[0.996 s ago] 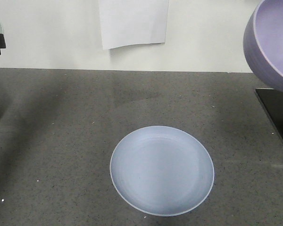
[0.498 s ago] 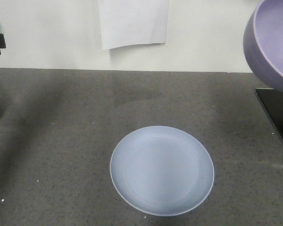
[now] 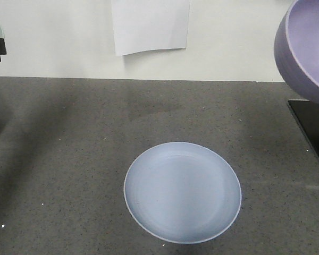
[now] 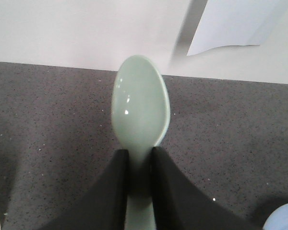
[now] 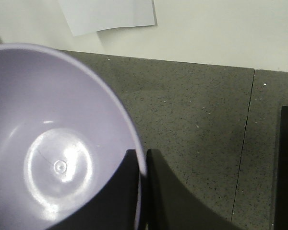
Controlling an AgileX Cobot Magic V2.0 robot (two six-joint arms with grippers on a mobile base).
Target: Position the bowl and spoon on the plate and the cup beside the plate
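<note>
Exterior front-facing view: nothing has shifted since earlier. At far left the left gripper (image 4: pixel 139 153) clenches the spoon (image 4: pixel 140 108); at far right the right gripper (image 5: pixel 141 155) pinches the bowl (image 5: pixel 53 153) by its rim. The plate (image 3: pixel 182 192) lies near-centre on the grey countertop (image 3: pixel 69 133), with a white wall (image 3: pixel 228 37) behind.

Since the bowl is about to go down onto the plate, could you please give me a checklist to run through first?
1. Grip of the right hand on the bowl, one finger on each side of its rim: ok.
2. Grip of the left hand on the handle of the spoon: ok.
3. The plate bare and flat on the table: ok.
4. The bowl above the plate: not ok; it hangs off to the plate's side, at the front view's right edge.
5. The cup located: cannot tell; no view shows it clearly.
</note>
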